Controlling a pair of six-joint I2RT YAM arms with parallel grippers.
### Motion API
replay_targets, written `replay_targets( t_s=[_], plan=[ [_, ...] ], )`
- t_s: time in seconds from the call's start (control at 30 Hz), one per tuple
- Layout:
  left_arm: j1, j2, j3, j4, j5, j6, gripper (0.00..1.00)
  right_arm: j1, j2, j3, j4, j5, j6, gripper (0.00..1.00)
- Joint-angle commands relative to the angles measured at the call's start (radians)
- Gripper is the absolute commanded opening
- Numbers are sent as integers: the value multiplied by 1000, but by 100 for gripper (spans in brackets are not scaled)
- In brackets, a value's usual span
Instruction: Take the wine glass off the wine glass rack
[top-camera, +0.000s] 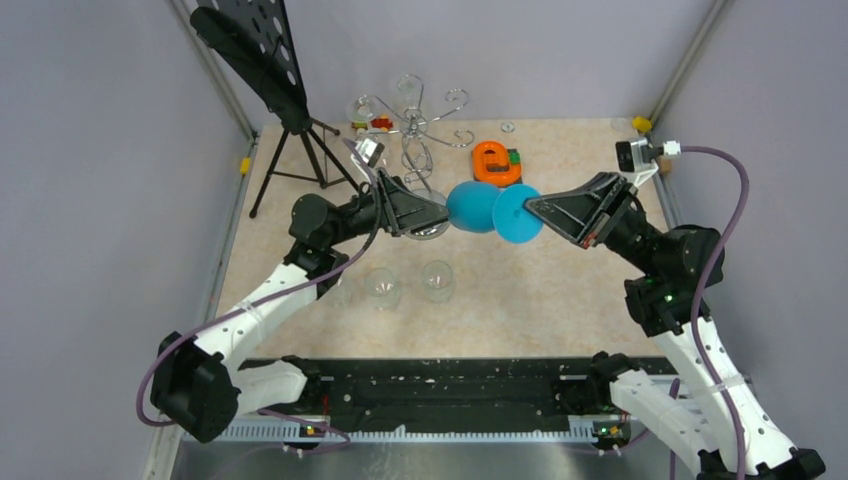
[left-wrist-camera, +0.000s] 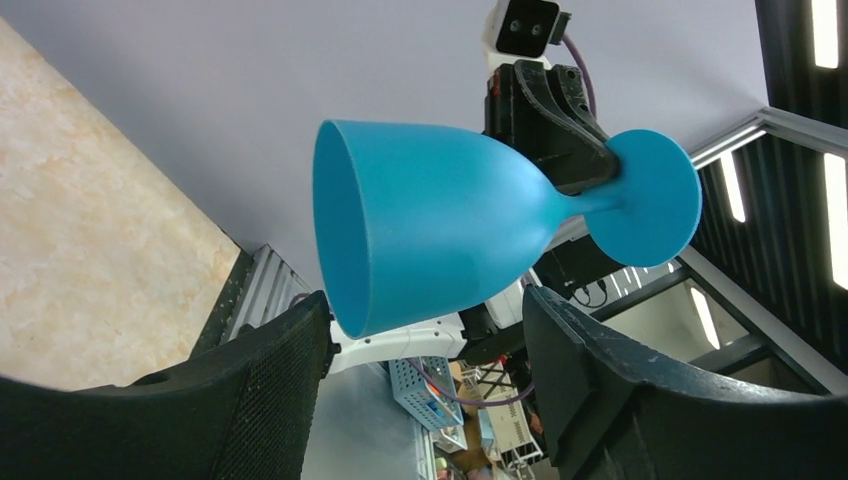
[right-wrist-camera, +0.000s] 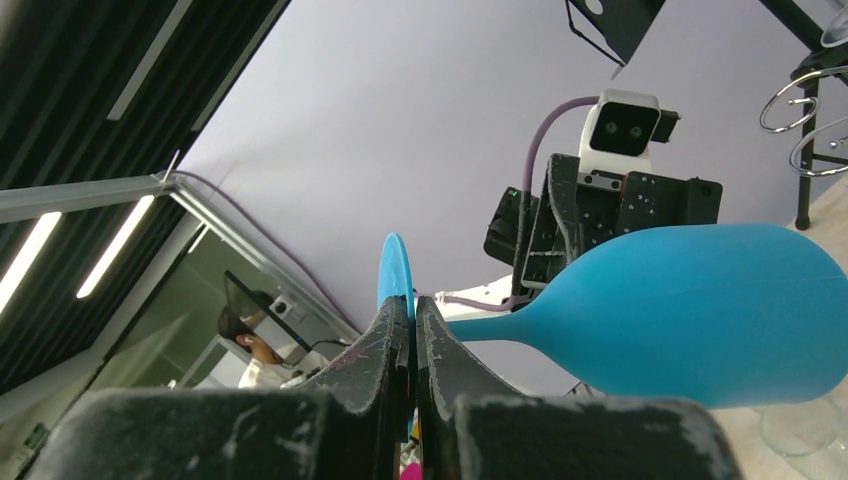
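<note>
Matte blue wine glass (bell-shaped bowl)

Up high and behind the arm bases, looking down from far off across the whole table. In tight on the left wrist, peering out through the left gripper at the wine glass, rim first, and straight into the right wrist camera. From the right wrist, just as close, sighting along the right gripper the opposite way, sharing that same glass and catching the left wrist camera behind it.
</note>
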Motion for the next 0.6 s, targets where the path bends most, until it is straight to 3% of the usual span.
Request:
replay_targets(
  t_s=[0.0, 0.1, 0.2, 0.4, 0.57],
  plan=[
    [-5, 2, 62, 101, 49, -12, 75, -2, 2, -14, 90, -8, 38, 0],
    [-5, 27, 62, 240, 73, -99, 68, -3, 18, -35, 119, -13, 62, 0],
    [-5, 41, 70, 337, 95, -162, 52, -2, 34, -48, 149, -19, 72, 0],
    [-5, 20, 62, 334, 120, -136, 26, -2, 47, -70, 147, 4, 64, 0],
    [-5, -14, 52, 339, 107, -112, 17, -3, 63, -121, 193, 5, 102, 0]
  ],
)
